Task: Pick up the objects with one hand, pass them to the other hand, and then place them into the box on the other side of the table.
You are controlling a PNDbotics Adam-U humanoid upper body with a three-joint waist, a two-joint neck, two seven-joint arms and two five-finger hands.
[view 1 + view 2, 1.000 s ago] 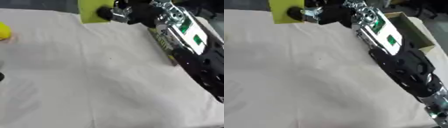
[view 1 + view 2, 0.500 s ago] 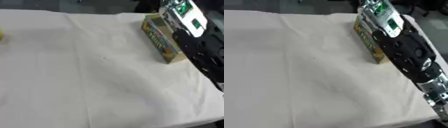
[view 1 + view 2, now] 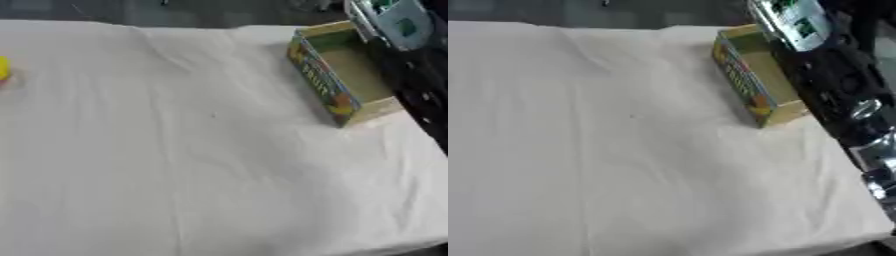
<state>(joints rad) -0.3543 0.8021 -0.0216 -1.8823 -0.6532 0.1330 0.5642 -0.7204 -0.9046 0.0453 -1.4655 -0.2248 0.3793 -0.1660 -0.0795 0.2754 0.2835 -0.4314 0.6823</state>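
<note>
Now the box (image 3: 350, 75) sits open at two o'clock on the white cloth (image 3: 192, 165), its floor bare as far as shows. Over its far edge runs the right arm (image 3: 833, 85); its hand is out of view. At nine o'clock, a yellow thing (image 3: 3, 68) peeks in.

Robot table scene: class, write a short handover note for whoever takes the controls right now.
Left hand: not in view. Right hand: out of view; only the black and silver right arm shows, above the open cardboard box at the table's right edge.
The box looks empty inside, as far as visible.
A small yellow object lies at the white cloth's left edge.
Left: pick it up, pass it, box it.
</note>
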